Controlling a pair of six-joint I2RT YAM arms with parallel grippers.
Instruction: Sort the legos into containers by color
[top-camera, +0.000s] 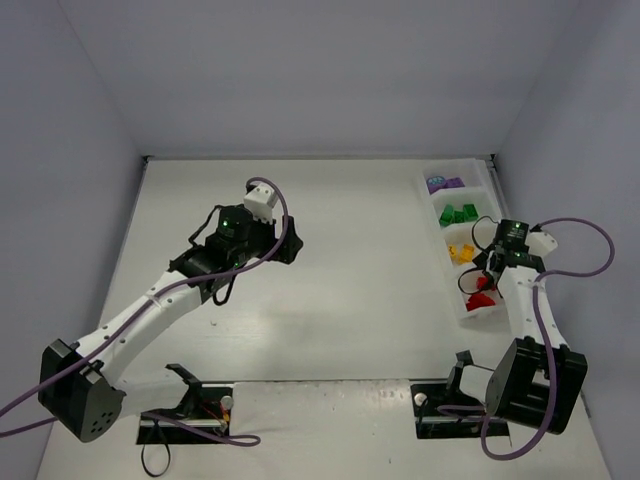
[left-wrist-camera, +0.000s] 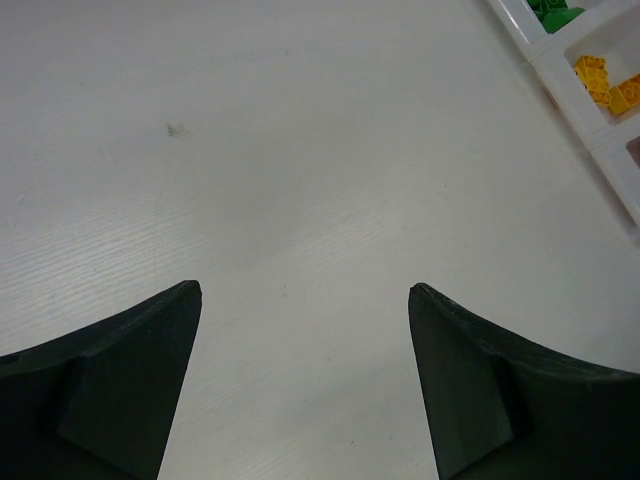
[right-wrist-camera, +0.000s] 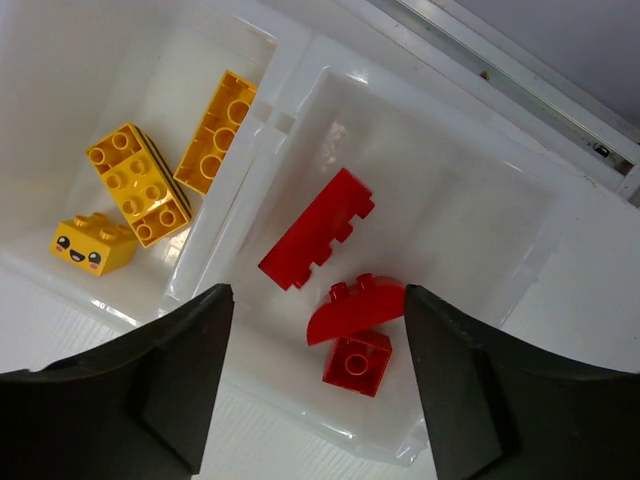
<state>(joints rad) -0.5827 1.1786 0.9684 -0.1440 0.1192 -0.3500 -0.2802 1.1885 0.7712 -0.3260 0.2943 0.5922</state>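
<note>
Counting red legos (right-wrist-camera: 318, 229): three | yellow legos (right-wrist-camera: 140, 185): three | containers (top-camera: 484, 314): four

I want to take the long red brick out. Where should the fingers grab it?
Probably from above, across the middle of the long red brick, with the fingers on its two long sides. It lies slanted in its bin, with bare floor on both sides there, so turn the fingers to match.

Containers (left-wrist-camera: 598, 145) cut off at edge; purple legos (top-camera: 445, 184) perhaps two.
</note>
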